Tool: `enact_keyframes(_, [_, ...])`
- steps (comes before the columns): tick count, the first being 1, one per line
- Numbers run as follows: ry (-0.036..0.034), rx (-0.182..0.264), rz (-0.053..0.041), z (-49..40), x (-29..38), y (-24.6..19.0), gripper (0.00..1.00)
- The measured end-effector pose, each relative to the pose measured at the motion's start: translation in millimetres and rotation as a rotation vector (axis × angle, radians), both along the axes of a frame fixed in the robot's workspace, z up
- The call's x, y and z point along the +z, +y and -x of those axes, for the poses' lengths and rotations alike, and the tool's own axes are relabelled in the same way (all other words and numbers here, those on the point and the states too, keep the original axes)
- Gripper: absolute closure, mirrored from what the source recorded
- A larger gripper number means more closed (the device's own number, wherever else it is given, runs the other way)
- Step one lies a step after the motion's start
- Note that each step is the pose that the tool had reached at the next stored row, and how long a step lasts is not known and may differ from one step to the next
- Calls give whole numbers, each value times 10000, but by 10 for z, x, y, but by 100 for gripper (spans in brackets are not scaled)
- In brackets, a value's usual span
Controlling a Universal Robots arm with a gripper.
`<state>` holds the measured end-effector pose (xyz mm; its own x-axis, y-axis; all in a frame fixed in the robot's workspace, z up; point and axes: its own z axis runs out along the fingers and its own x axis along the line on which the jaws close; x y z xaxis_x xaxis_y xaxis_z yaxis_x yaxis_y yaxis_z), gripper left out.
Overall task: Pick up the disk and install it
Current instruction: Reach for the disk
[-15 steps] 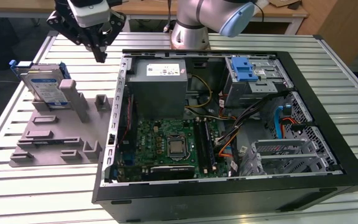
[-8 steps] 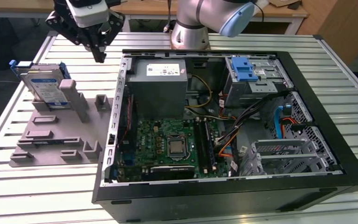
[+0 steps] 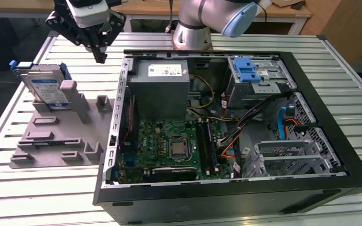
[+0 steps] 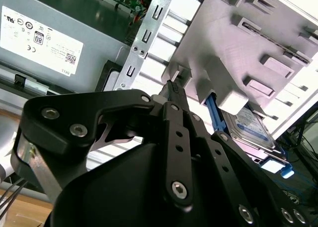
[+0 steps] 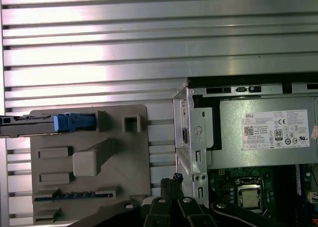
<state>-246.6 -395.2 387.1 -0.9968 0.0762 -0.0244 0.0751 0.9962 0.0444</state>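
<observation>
Closest to the lens in the second wrist view is the one tool [image 4: 172, 88]: all black linkage, fingers pinched together with nothing between them. So it's clenched and carrying nothing. In the exterior view the tool [image 3: 99, 57] hangs over the counter [image 3: 43, 197], between the far end of the grey fixture [image 3: 55, 141] and the far corner of the case [image 3: 231, 200].

One disk [image 3: 47, 89] on show: silver, with a white-and-blue label and a blue frame around it. It stands on edge at the fixture's far end, leaning a bit against a post. That puts it on the exterior view's left of the tool and apart from it. The first wrist view catches the disk [image 5: 74, 122] edge-on. The second wrist view shows the disk [image 4: 251, 125] label side out, past the fingers.

One fixture, with a bunch of raised blocks on it; can't get a clean count of those from these angles.

One case, lying open side up, just beside the fixture on the exterior view's right. Inside:
- one grey power supply [image 3: 162, 89] with a white sticker
- one motherboard [image 3: 162, 146] with one CPU socket [image 3: 178, 148]
- one drive cage [image 3: 256, 77] with a blue latch on top
</observation>
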Motion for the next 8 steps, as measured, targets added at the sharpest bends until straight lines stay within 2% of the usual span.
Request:
enact_keyframes(3, [-1, -2, 0, 12, 0, 4, 89])
enact_keyframes(8, [-1, 0, 0, 66, -5, 44, 89])
